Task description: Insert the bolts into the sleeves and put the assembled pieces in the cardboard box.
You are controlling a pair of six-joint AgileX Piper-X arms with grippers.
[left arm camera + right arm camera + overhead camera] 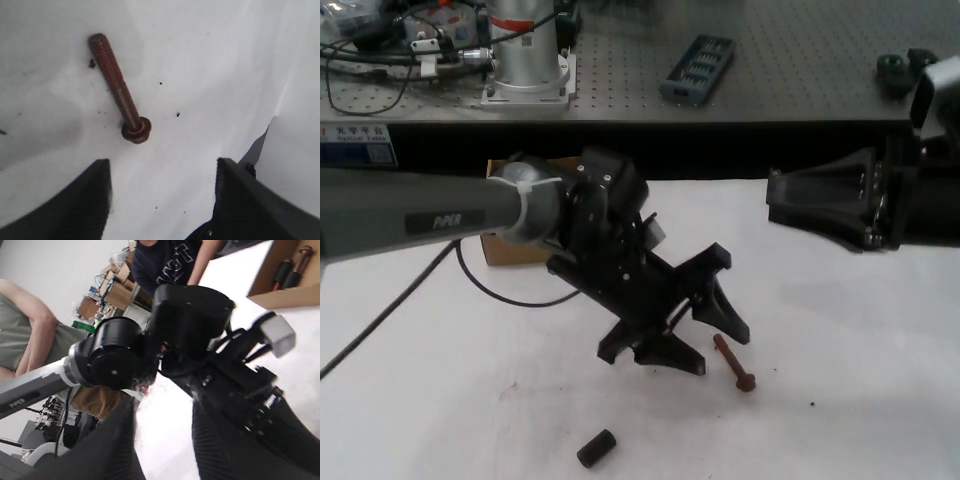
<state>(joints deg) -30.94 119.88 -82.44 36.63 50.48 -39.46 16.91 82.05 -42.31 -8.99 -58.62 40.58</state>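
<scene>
**Rust-brown bolt (pixel 733 363) lies loose on the white sheet (pixel 840 400), with the left gripper (pixel 162 200) spread open beside it**

The bolt lies flat a little right of centre on the near part of the bench. Its threaded end points far and its flanged head points near and slightly right. Nothing holds it. In the left wrist view it lies just beyond the two dark ribbed fingers (pixel 95 200), which stand wide apart with bare sheet between them.

From the high view, the left arm comes in from the left and tips down toward the bolt. Its fingertips are just beside the bolt's far end, and I cannot tell if one of them touches it.

A short black sleeve (pixel 597 448) lies on its side near the front edge, to the left of the bolt and apart from it and from both grippers.

The cardboard box (pixel 505 250) sits at far left on the sheet, partly hidden behind the left arm. In the right wrist view a corner of it holds dark and copper-coloured pieces, too small to make out further.

The right gripper (pixel 162 435) hangs at far right, well apart from the bolt and the sleeve. Its fingers are parted and hold nothing, and it faces the left arm's wrist.

Beyond the sheet is a black perforated table (pixel 800 60). On it are a silver post base (pixel 525 60), cables and a blue-grey tray (pixel 698 66).
</scene>
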